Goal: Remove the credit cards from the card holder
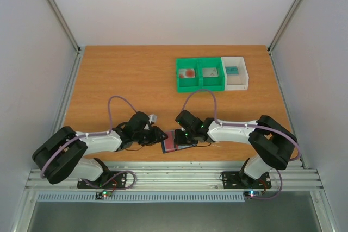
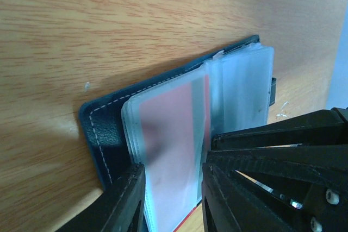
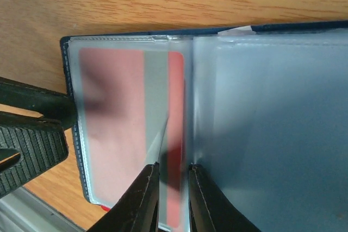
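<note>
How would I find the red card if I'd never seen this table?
On the wooden table, at its near edge, a navy card holder lies open. The red card sits in a clear sleeve; the sleeves beside it look pale grey.

1 card holder. 1 red card visible in its sleeves; more can't be told. 2 grippers: left gripper at holder's left, right gripper at its right. Beyond holder: 2 green bins, 1 white bin.
</note>
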